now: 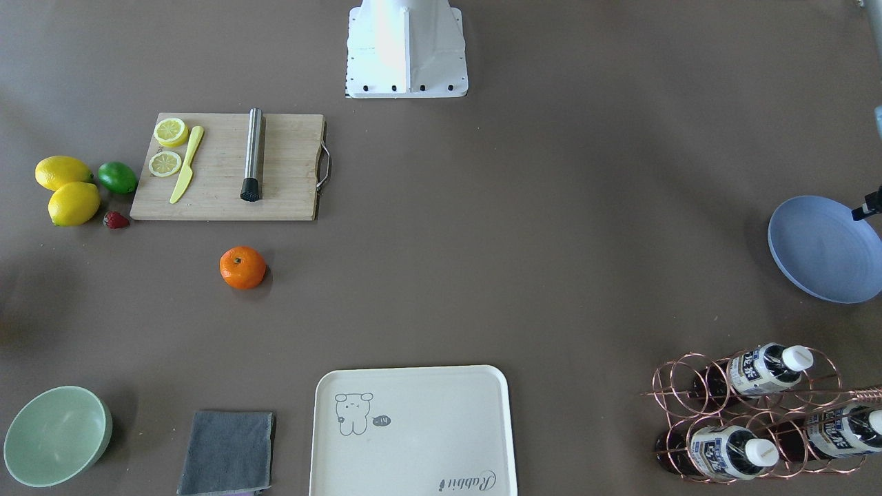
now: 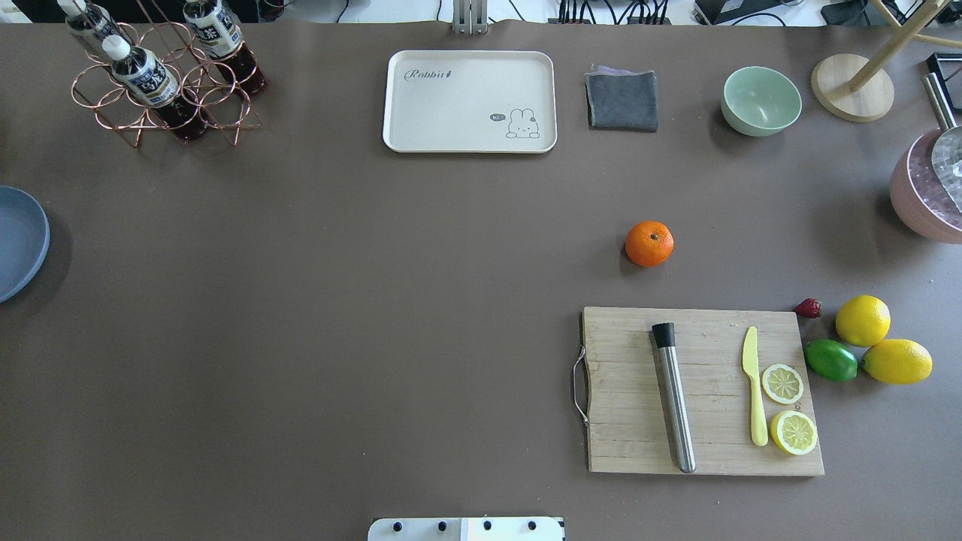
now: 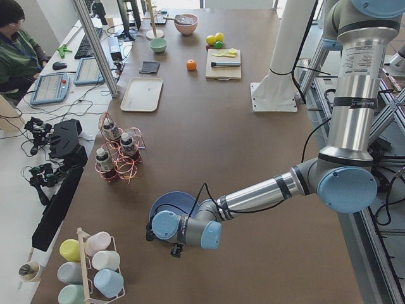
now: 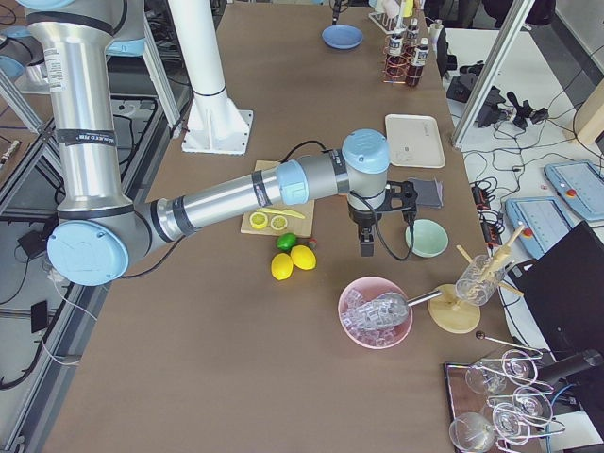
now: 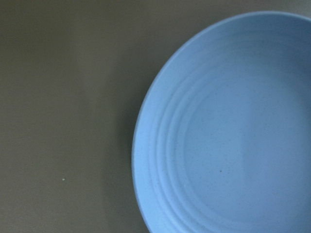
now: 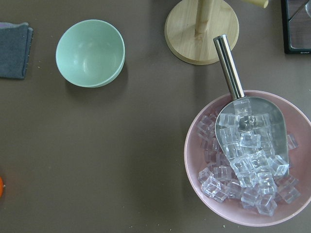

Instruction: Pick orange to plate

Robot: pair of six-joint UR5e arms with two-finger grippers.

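The orange point(image 1: 242, 267) lies alone on the brown table just past the cutting board, also visible from overhead point(image 2: 649, 243) and far off in the left side view point(image 3: 191, 64). A sliver of the orange point(image 6: 1, 187) shows at the right wrist view's edge. The light-blue plate point(image 1: 823, 248) sits empty at the table's left end point(image 2: 19, 240) and fills the left wrist view point(image 5: 228, 136). My left gripper point(image 3: 175, 251) hangs over the plate's edge point(image 3: 171, 202); it is open. My right gripper point(image 4: 366, 250) hovers between the lemons and the mint bowl; it is open.
A cutting board point(image 2: 703, 391) carries a steel muddler point(image 2: 674, 398), a yellow knife and lemon slices. Lemons point(image 2: 862, 320), a lime point(image 2: 830, 360) and a strawberry lie beside it. Cream tray point(image 2: 470, 101), grey cloth point(image 2: 622, 99), mint bowl point(image 2: 760, 100), pink ice bowl point(image 6: 248, 160) and bottle rack point(image 2: 158, 75) line the far side.
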